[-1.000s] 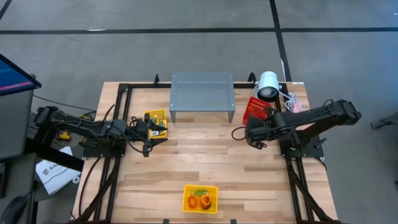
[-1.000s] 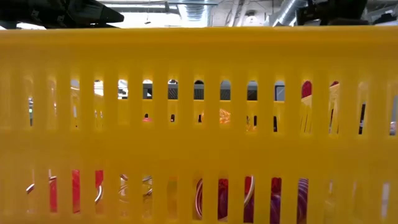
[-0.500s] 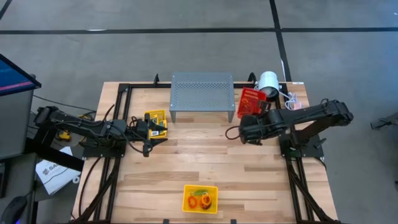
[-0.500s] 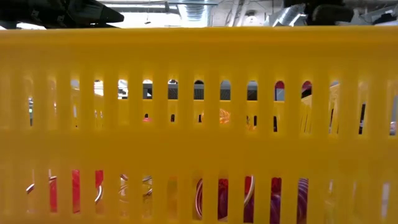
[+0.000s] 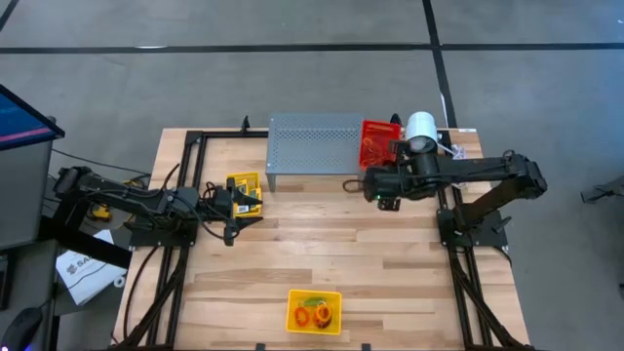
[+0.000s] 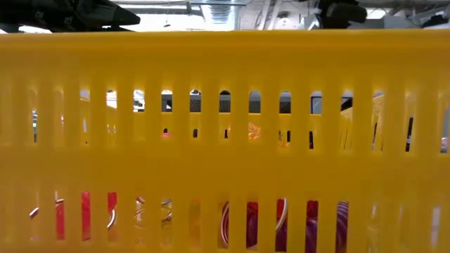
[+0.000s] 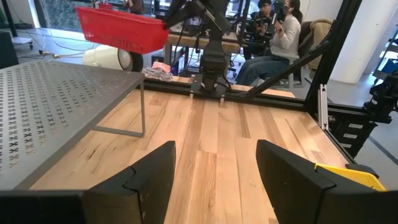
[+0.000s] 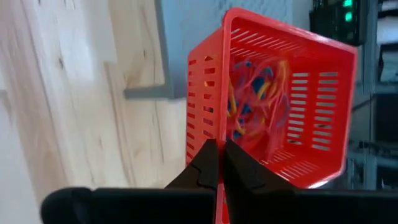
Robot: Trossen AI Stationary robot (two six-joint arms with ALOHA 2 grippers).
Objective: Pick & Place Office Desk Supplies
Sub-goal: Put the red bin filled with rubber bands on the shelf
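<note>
I am looking down on the wooden table [image 5: 322, 249], with the grey perforated stand [image 5: 317, 146] sitting at its far edge between the two arms. The white cylindrical lamp [image 5: 421, 127] is lying just beside the stand's right end.

I am holding the red basket [image 5: 379, 144] up in the right gripper [image 8: 219, 163], whose fingers are pinched fully together on the basket's slotted wall. From above the basket is hanging over the right end of the stand, right next to the lamp. In the left wrist view the same basket [image 7: 121, 29] is showing well clear above the stand's top. Inside it I am seeing a tangle of rubber bands [image 8: 258, 99] in red, blue and orange.

The left gripper [image 7: 214, 171] is waiting near the table's left side with its fingers partly open, nothing between them. It is hovering above a small yellow basket [image 5: 245, 192], and something green and dark is lying inside that I cannot make out.

A second yellow basket [image 5: 314, 311] is sitting at the near edge of the table, holding a few orange and red loops [image 5: 314, 314]. Its slotted wall is filling the whole low view, with red and purple loops showing through the slots.

People are sitting in the room beyond the table.
</note>
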